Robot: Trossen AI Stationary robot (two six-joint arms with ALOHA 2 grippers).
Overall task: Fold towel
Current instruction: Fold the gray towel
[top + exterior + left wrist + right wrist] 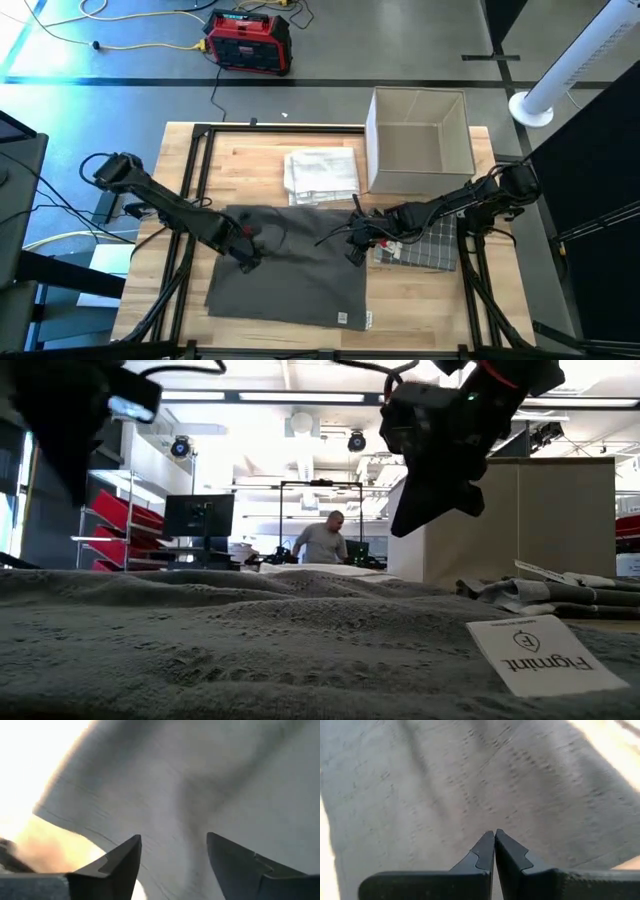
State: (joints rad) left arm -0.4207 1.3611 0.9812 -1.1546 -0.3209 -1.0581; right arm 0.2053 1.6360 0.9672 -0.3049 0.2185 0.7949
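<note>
Nearest the table's front edge, the dark grey terry towel lies spread mostly flat on the light wooden table, white brand tag at its front right corner, some wrinkles through the middle. Left gripper sits over the towel's left part; its wrist view shows both fingers well apart, wide, grey cloth visible between them, nothing held. Right gripper is at the towel's right edge; its wrist view shows the fingertips pressed together above the cloth, nothing pinched between them as far as can be seen. In the low view both dark grippers hang above the towel surface, contact cannot be told. Just right of the towel, under the right arm, lies a grey-and-white checked folded cloth. Behind the towel, a white folded towel stack rests on the table, touching or just beside the grey one's far edge. Right of that stands an open beige cardboard box. Farther off, on the floor beyond the table, a red-and-black power unit. Low view shows a person at a desk in the room behind.
</note>
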